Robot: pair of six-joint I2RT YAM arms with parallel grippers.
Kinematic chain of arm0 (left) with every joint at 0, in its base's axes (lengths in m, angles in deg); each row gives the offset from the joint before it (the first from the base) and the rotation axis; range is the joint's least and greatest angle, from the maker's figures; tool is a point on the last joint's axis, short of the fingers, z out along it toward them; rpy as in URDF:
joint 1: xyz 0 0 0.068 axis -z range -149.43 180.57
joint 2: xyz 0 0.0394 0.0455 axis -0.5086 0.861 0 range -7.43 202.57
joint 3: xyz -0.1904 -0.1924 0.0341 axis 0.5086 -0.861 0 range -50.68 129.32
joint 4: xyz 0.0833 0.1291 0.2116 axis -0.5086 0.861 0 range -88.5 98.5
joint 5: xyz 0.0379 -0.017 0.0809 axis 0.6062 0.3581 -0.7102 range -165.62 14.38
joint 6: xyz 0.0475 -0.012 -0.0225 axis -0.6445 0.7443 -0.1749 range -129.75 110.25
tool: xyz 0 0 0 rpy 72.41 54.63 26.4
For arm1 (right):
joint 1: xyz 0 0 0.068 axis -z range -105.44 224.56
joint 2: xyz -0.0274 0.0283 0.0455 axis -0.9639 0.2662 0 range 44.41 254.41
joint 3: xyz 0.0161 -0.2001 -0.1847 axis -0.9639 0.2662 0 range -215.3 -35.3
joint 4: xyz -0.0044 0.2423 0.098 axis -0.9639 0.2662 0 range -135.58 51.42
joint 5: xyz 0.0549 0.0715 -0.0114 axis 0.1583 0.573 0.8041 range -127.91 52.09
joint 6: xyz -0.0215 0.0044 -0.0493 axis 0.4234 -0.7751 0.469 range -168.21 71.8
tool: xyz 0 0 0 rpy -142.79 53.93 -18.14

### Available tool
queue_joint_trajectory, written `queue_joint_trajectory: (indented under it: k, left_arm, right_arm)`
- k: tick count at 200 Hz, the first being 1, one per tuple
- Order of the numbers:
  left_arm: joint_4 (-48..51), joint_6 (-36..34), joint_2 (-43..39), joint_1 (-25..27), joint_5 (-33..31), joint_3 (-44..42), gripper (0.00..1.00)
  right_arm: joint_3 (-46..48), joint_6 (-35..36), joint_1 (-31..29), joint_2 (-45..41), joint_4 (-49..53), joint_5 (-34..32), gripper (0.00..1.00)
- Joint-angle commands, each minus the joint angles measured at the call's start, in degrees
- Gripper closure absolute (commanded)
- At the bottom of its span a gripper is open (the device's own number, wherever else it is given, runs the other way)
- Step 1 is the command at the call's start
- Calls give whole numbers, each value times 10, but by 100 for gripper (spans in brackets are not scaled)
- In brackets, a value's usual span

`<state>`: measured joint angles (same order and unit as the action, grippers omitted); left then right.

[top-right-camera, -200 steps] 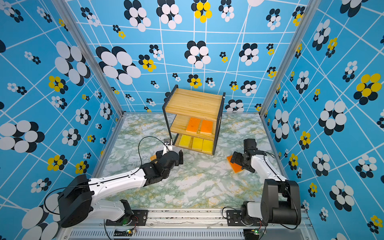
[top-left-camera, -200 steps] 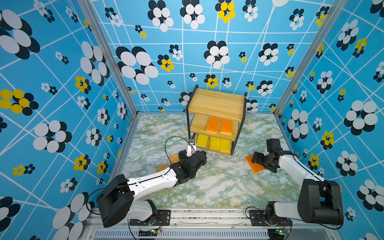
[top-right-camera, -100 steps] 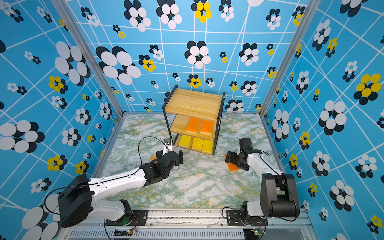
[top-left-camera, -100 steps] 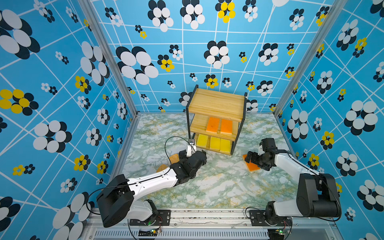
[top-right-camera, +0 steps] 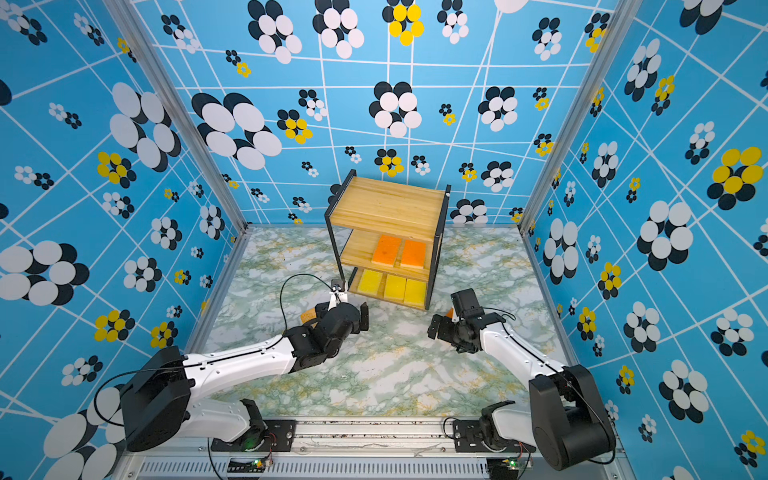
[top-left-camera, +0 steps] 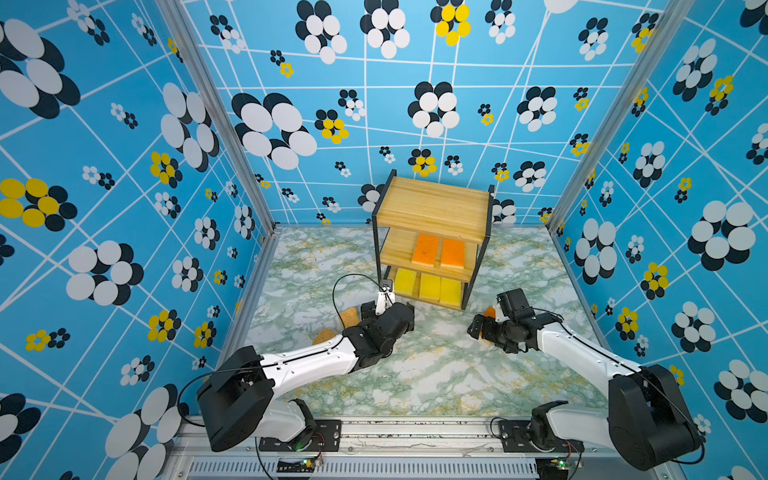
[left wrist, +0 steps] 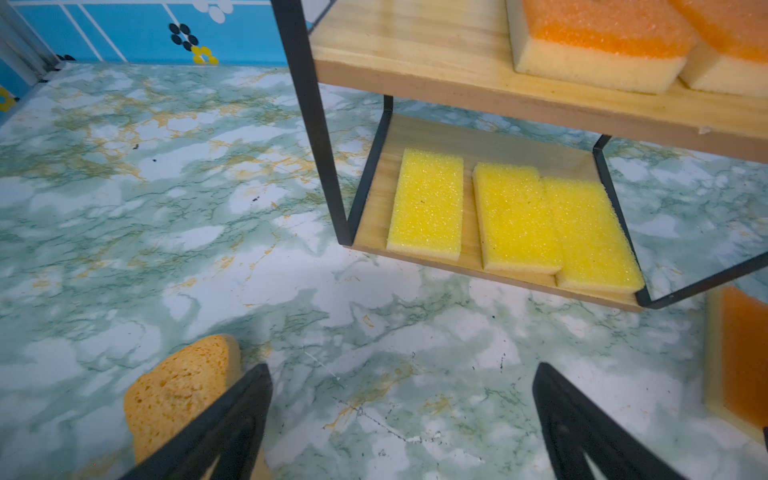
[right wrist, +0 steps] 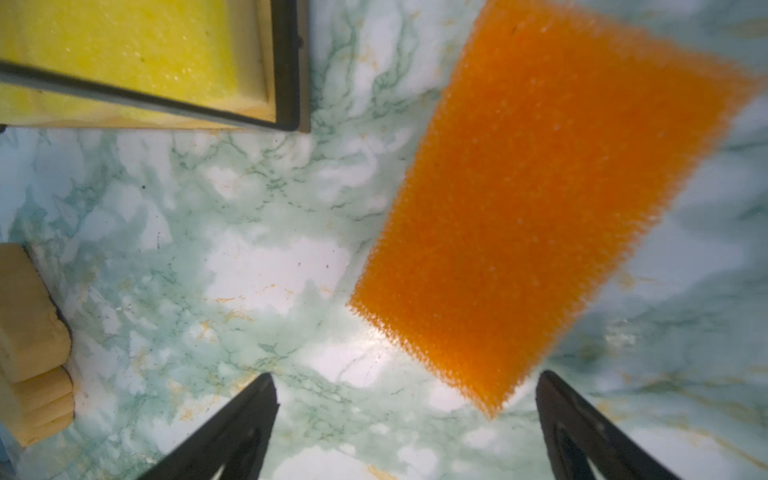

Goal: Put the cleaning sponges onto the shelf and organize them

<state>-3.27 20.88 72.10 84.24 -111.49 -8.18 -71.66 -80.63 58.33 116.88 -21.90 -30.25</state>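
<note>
In both top views we see the shelf (top-left-camera: 434,208) standing at twelve o'clock on the marbled table (top-left-camera: 436,374). Two orange sponges (top-left-camera: 426,248) (top-left-camera: 453,252) lie side by side on its middle board, toward the three o'clock end. Three yellow sponges (top-left-camera: 405,280) (top-left-camera: 429,286) (top-left-camera: 451,291) sit in a row on the bottom board. In the left wrist view, two of them touch and the one nearest the frame post lies a little apart.

The left gripper (left wrist: 401,368) hangs raised at seven o'clock from the shelf's foot, its jaws spread wide with only bare table between them. Two tan sponges (top-left-camera: 349,318) (top-left-camera: 324,334) lie on the table at its nine and eight o'clock. One is just beside a finger and the other is partly hidden by the arm.

The right gripper (right wrist: 405,376) is at five o'clock from the shelf, its jaws likewise wide apart and clamping nothing. The third orange sponge (right wrist: 540,208) lies under and just beyond it, at its twelve o'clock in a top view (top-left-camera: 489,311). In the right wrist view the sponge is blurred and one corner reaches in between the fingertips. We cannot tell whether a finger touches it
</note>
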Motion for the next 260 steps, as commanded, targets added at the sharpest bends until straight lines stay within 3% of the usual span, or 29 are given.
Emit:
queue_joint_trajectory:
  k: [1, 38, 72, 103, 127, 157, 222, 260]
  left_arm:
    - [-79, -43, 29, 5, 80, -14, 1]
    - [-144, -87, 96, 45, 133, 19, 1]
    - [-154, -124, 185, 79, 202, 102, 1]
    - [-134, -150, 263, 107, 224, 191, 1]
    - [-129, -154, 302, 123, 241, 234, 1]
    - [-151, -150, 327, 138, 263, 245, 1]
    - [-195, -170, 348, 146, 273, 225, 1]
    - [-188, -187, 364, 146, 270, 236, 1]
  right_arm:
    - [-1, -21, -2, -20, 28, -47, 1]
    - [7, -39, 23, -72, 39, -76, 1]
    - [36, -59, 125, -119, 17, -15, 1]
    - [31, -76, 166, -122, 9, -3, 1]
    - [-4, -67, 192, -72, -8, 2, 1]
    - [-40, -65, 213, 14, -97, 82, 1]
    - [-105, -80, 213, 175, -236, 136, 1]
    - [-101, -106, 212, 235, -302, 202, 3]
